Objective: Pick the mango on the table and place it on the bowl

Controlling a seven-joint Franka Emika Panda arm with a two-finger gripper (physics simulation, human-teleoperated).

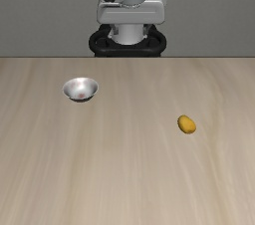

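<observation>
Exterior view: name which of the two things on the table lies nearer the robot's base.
The silver bowl, on the exterior view's left. It lies nearer the base than the orange-yellow mango, which sits farther forward on that view's right.

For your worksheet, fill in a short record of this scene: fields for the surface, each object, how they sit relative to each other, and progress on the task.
surface: pale wooden table
item to move: mango, lying on the table, toward the exterior view's right
target: metal bowl, upright, toward the exterior view's left
relation: apart, not touching
robot: base at the table's far edge
progress: mango not yet in the bowl
</observation>
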